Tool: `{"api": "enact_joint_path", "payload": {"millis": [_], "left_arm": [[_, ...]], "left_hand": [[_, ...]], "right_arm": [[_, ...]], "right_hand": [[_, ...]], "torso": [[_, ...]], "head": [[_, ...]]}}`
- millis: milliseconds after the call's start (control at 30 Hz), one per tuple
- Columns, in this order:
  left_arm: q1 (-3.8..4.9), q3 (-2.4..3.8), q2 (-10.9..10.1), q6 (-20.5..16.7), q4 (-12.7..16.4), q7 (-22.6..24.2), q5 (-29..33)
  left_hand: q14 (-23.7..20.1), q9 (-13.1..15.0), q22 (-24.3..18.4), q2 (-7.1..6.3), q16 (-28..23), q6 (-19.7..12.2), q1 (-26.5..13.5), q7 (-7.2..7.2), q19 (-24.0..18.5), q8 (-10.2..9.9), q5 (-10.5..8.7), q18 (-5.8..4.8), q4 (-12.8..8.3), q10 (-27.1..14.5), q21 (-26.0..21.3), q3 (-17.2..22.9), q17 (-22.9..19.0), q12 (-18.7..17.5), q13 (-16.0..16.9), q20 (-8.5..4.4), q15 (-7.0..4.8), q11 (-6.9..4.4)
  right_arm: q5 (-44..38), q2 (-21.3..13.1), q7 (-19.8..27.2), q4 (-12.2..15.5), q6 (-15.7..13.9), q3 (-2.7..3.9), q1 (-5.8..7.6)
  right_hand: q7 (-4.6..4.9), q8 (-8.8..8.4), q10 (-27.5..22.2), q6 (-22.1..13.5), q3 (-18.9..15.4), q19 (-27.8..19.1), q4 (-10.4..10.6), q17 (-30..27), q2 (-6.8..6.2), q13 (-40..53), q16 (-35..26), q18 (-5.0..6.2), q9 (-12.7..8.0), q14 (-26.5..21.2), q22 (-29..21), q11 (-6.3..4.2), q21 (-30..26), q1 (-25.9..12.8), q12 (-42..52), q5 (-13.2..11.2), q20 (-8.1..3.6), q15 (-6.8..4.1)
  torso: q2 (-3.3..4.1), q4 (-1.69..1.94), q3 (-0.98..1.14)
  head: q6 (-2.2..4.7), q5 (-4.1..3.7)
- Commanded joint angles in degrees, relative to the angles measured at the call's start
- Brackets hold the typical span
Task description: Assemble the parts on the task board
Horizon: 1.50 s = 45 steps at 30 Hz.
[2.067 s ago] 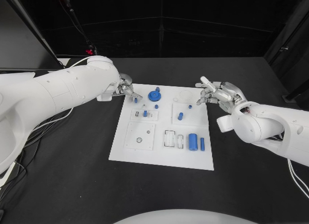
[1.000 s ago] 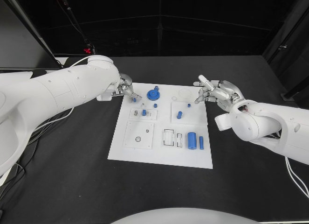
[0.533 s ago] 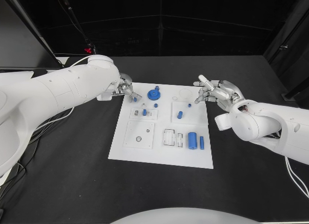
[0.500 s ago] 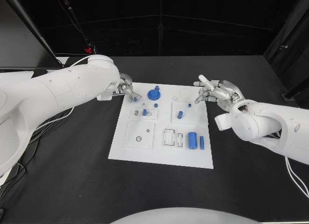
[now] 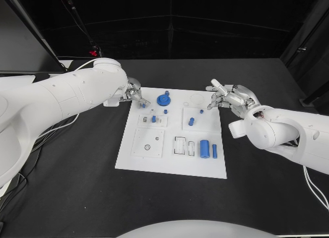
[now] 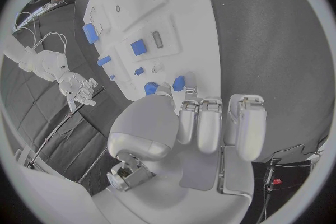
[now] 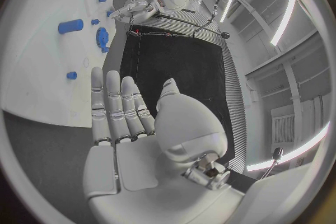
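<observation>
My left robot hand (image 5: 133, 94) sits at the far left corner of the white board (image 5: 136, 161) on the desk (image 5: 78, 188), fingertips pinching a small blue peg (image 6: 178, 83), which stands roughly upright. The blue round knob (image 5: 164, 100) lies just beside it, toward the board's middle, so this hand is the nearer one. My right robot hand (image 5: 230, 97) hovers off the far right corner, fingers spread and holding nothing. The left wrist view shows the peg between my fingertips; from the head it is visible too.
</observation>
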Motion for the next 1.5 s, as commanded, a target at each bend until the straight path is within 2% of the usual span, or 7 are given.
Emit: {"api": "enact_joint_path", "payload": {"millis": [33, 367, 867, 1133, 1267, 1500], "left_arm": [[0.06, 0.05, 0.11, 0.11, 0.03, -0.04, -0.17], [0.01, 0.05, 0.20, 0.04, 0.10, -0.12, -0.17], [-0.03, 0.05, 0.26, -0.16, 0.02, -0.04, -0.17], [-0.08, 0.05, 0.48, -0.85, -0.09, 0.07, -0.17], [-0.12, 0.05, 0.63, -1.20, -0.21, -0.04, -0.17], [-0.15, 0.05, 0.64, -1.05, -0.34, -0.53, -0.17]], "left_hand": [[6.19, -0.08, 15.09, 1.37, 0.05, 0.32, 2.12, -0.12, 5.98, -0.27, 0.51, -0.38, 0.01, 5.99, 0.18, 0.43, 15.10, -0.12, 14.52, 0.11, -0.25, -0.33], [6.19, -0.40, 15.09, 1.59, 0.05, 0.30, 6.18, -0.27, 5.98, -0.72, 2.53, -0.38, 0.06, 5.99, 0.18, 2.26, 15.10, -0.12, 14.52, -0.01, -0.39, -0.49], [6.19, -0.54, 15.09, 1.52, 0.05, 0.46, 6.41, -0.09, 5.98, -0.87, 3.28, -0.38, 0.28, 5.99, 0.18, 2.45, 15.10, -0.12, 14.52, -0.03, -0.36, -0.38], [6.19, -0.69, 15.09, 1.38, 0.05, 0.81, 3.57, 0.08, 5.98, -1.03, 1.69, -0.38, 0.27, 5.99, 0.18, 0.62, 15.10, -0.12, 14.52, 0.10, -0.15, -0.20], [6.19, -0.69, 15.09, 1.92, 0.05, 0.98, 1.85, 0.11, 5.98, -1.03, -0.43, -0.38, 0.27, 5.99, 0.18, -0.27, 15.10, -0.12, 14.52, 0.18, -0.07, -0.15], [6.19, -0.69, 15.09, 1.96, 0.05, 0.99, 1.68, 0.11, 5.98, -1.03, -0.66, -0.38, 0.25, 5.99, 0.18, -0.35, 15.10, -0.12, 14.52, 0.19, -0.07, -0.15]], "right_arm": [[0.04, 0.01, 0.50, 0.14, 0.23, 0.03, 0.09], [0.05, 0.06, 0.48, 0.12, 0.23, 0.03, 0.09], [0.05, 0.04, 0.40, 0.04, 0.19, 0.03, 0.09], [0.05, 0.09, 0.41, -0.01, 0.22, 0.03, 0.09], [0.04, 0.14, 0.44, -0.07, 0.21, 0.03, 0.09], [0.04, 0.16, 0.46, -0.07, 0.22, 0.03, 0.09]], "right_hand": [[1.73, 0.18, -0.52, -0.27, 0.06, 0.17, -0.01, -0.09, 0.25, -0.09, 0.34, 0.53, -0.09, -0.36, -0.06, 0.07, -0.37, 0.38, 0.37, 0.40, 0.33, 0.16], [1.73, 0.18, -0.52, -0.27, 0.06, 0.17, -0.01, -0.09, 0.25, -0.09, 0.34, 0.53, -0.09, -0.36, -0.06, 0.07, -0.37, 0.38, 0.37, 0.40, 0.33, 0.16], [1.75, 0.22, -0.54, -0.28, 0.06, 0.17, -0.01, -0.13, 0.25, -0.13, 0.37, 0.53, -0.09, -0.38, -0.06, 0.07, -0.37, 0.41, 0.40, 0.42, 0.34, 0.17], [1.75, 0.22, -0.54, -0.28, 0.06, 0.17, -0.01, -0.13, 0.25, -0.13, 0.37, 0.53, -0.09, -0.38, -0.06, 0.07, -0.37, 0.41, 0.40, 0.42, 0.34, 0.17], [1.75, 0.22, -0.54, -0.28, 0.06, 0.17, -0.01, -0.13, 0.25, -0.13, 0.37, 0.53, -0.09, -0.38, -0.06, 0.07, -0.37, 0.41, 0.40, 0.42, 0.34, 0.17], [1.75, 0.22, -0.54, -0.28, 0.06, 0.17, -0.01, -0.13, 0.25, -0.13, 0.37, 0.53, -0.09, -0.38, -0.06, 0.07, -0.37, 0.41, 0.40, 0.42, 0.34, 0.17]], "torso": [[-0.01, 0.02, 0.00], [-0.02, 0.06, -0.03], [-0.04, 0.00, 0.00], [-0.02, 0.04, -0.01], [-0.01, 0.04, 0.00], [-0.03, 0.06, 0.00]], "head": [[-0.13, -0.05], [-0.25, -0.15], [-0.31, -0.39], [-0.39, -0.44], [-0.37, -0.39], [-0.51, -0.43]]}}
